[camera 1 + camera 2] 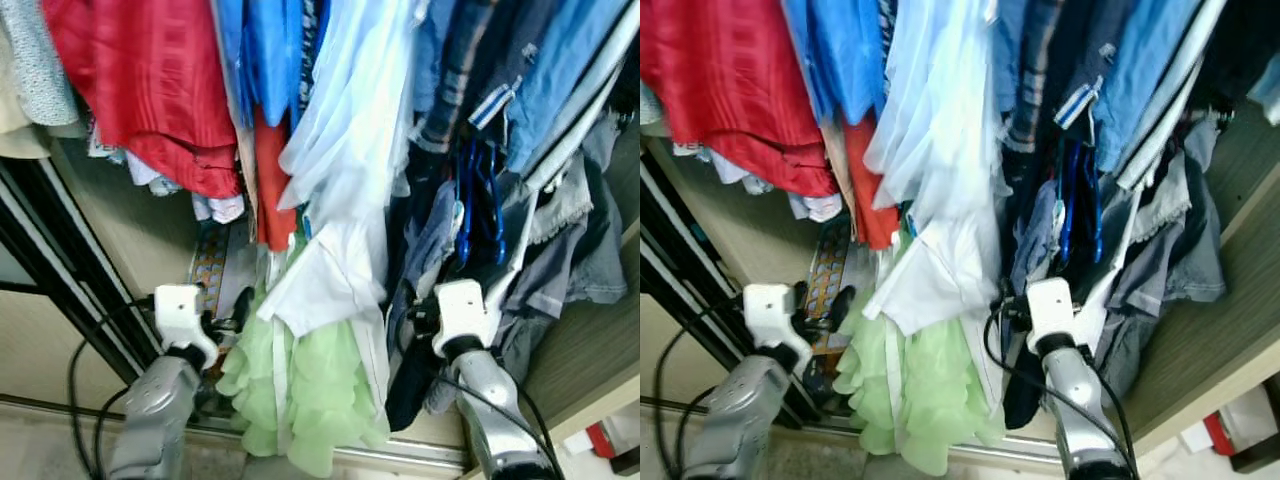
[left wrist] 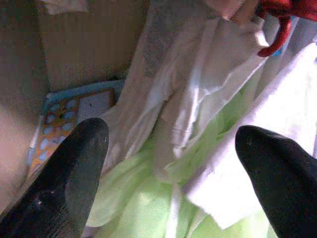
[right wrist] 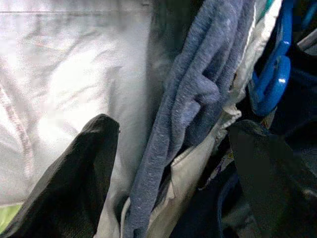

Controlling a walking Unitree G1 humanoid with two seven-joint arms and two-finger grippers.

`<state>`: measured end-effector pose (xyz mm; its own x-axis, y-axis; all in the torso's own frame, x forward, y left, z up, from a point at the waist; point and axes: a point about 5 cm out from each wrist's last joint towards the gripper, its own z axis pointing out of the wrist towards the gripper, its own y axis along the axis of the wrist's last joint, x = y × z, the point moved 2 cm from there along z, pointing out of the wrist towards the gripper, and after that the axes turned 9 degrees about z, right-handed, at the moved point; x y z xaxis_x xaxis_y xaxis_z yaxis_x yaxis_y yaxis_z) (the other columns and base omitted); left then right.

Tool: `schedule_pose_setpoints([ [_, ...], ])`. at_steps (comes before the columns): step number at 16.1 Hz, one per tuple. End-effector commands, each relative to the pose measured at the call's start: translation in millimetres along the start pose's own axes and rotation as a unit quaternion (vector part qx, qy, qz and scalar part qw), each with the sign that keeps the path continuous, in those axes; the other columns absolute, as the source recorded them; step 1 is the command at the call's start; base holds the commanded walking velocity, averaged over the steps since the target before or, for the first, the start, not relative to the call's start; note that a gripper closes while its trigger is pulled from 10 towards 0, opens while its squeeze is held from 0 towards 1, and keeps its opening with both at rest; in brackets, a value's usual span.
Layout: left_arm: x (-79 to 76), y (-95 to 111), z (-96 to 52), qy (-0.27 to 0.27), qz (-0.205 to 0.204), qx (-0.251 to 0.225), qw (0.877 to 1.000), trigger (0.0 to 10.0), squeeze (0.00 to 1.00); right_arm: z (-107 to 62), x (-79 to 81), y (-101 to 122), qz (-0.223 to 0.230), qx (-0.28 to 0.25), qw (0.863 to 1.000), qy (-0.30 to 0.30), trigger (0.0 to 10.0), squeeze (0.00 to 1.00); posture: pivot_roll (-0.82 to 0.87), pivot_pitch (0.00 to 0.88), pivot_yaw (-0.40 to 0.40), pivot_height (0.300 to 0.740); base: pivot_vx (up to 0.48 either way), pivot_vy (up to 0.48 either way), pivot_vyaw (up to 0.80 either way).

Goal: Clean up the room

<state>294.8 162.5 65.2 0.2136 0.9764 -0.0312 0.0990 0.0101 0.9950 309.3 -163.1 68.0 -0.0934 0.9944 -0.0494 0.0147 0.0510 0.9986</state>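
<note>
Clothes hang tightly packed in an open wardrobe: a red garment (image 1: 150, 90), blue tops (image 1: 265, 50), a pale blue sheer shirt (image 1: 340, 120), a white shirt (image 1: 325, 275) and a green ruffled garment (image 1: 300, 390). My left gripper (image 2: 171, 134) is open, low at the left of the clothes. White and green cloth hangs beyond its fingers (image 2: 74, 163). My right gripper (image 3: 173, 129) is open and pushed in among the dark clothes on the right. A grey-blue cloth (image 3: 193, 104) hangs in its gap. Blue hangers (image 1: 478, 200) dangle just above it.
A flat board with a coloured pattern (image 1: 210, 265) leans at the wardrobe's back, behind my left gripper. The black sliding-door frame (image 1: 60, 270) runs down the left. The wardrobe's wooden side panel (image 1: 600, 340) closes off the right. A red object (image 1: 603, 440) lies on the floor beyond the panel.
</note>
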Motion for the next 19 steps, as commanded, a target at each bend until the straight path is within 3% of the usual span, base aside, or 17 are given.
schedule_pose_setpoints([
  [1, -0.6, 6.3, 5.1, 0.004, 0.006, -0.008, 1.000, 10.0, 0.00, 5.8, -0.3, 8.7, 0.005, -0.014, 1.000, -0.001, 10.0, 0.00, 0.05, 0.000, 0.030, 0.740, 0.000, 0.000, 0.00],
  [5, -2.2, 16.4, 4.4, 0.022, 0.013, -0.027, 0.999, 10.0, 0.00, 14.1, 0.7, 17.9, -0.007, -0.029, 0.999, 0.017, 10.0, 0.00, 0.11, 0.000, 0.007, 0.740, 0.000, 0.000, 0.00],
  [9, -7.7, -9.3, -10.4, 0.030, -0.016, 0.007, 0.999, 10.0, 0.00, 14.3, 15.9, 17.3, -0.002, -0.025, 0.999, 0.040, 10.0, 0.00, 0.09, 0.000, -0.033, 0.740, 0.000, 0.000, 0.00],
  [11, -2.0, -14.8, -12.0, 0.039, -0.016, 0.019, 0.999, 10.0, 0.00, 8.9, 11.1, 13.5, 0.002, -0.019, 0.999, 0.032, 10.0, 0.00, 0.08, 0.000, -0.043, 0.740, 0.000, 0.000, 0.00],
  [15, 2.1, -13.5, -8.0, 0.035, -0.008, 0.017, 0.999, 10.0, 0.00, 4.2, 2.6, 15.1, -0.003, -0.029, 0.999, 0.016, 10.0, 0.00, 0.05, 0.000, -0.018, 0.740, 0.000, 0.000, 0.00],
  [19, -16.3, -5.2, 6.5, -0.015, 0.038, 0.005, 0.999, 10.0, 0.00, 13.5, 11.2, 22.9, -0.028, -0.044, 0.998, 0.028, 10.0, 0.00, 0.04, 0.000, -0.003, 0.740, 0.000, 0.000, 0.20],
])
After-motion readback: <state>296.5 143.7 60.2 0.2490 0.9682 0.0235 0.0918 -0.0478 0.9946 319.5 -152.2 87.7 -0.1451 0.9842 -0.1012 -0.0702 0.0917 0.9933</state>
